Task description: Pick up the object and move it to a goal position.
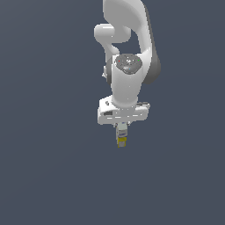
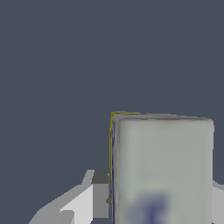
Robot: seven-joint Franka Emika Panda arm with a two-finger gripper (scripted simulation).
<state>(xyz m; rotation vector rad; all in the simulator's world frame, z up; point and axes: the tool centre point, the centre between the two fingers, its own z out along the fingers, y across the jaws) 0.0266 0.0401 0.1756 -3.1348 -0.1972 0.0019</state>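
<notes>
the fingers (image 1: 121, 132) clamp the box (image 1: 121, 136) by its pale end, yellow end hanging below the arm, so a quick move could probably swing or slip it loose.

A: Anything standing in the gripper's (image 1: 121, 132) way?

B: Nothing in the exterior view. Plain dark grey on every side of it, to that view's left, to its right and below.

A: And between the fingers?

B: Taken up. The small oblong box (image 1: 121, 136) sits there, its yellow end hanging out below the fingertips.

A: From the wrist?

B: The box's pale end (image 2: 162, 166) fills much of that picture, one finger (image 2: 99, 194) just beside it; around them, bare grey.
</notes>
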